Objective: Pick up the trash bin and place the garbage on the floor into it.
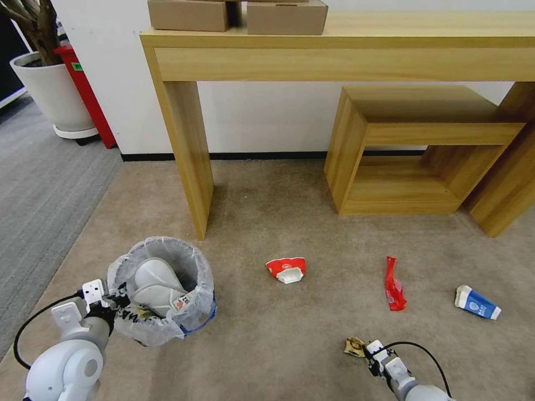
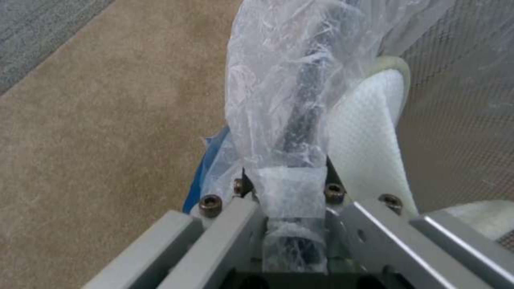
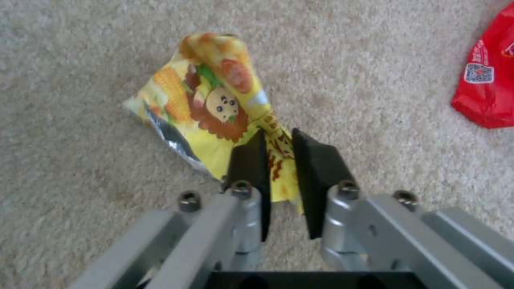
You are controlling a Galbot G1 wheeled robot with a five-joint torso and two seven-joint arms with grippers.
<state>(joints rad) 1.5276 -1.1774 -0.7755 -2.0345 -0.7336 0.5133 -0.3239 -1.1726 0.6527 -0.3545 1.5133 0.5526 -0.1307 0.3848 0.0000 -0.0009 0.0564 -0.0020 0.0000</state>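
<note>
On carpet | left gripper (image 2: pixel 286 188) jaws clamp trash bin (image 1: pixel 167 289) rim | right gripper (image 3: pixel 278 160) jaws closing on yellow wrapper (image 3: pixel 214 100)

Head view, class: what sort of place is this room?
Probably an office: a long light-wood console table against a white wall, brown cardboard boxes on top, and a big white planter beside grey carpet.

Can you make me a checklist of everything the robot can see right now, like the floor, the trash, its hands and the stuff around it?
Surface: tan carpet, grey carpet beside it.
Job's things: trash bin holds white slippers; crushed cup, red wrapper and blue carton lie on the floor.
Clutter: nothing seen besides the litter.
Hands: left hand shut on the bin's bagged rim; right hand closing on a yellow wrapper.
Cables: black cable loops by each wrist.
Surroundings: wooden table, boxes, low shelf, plant pot.
</note>
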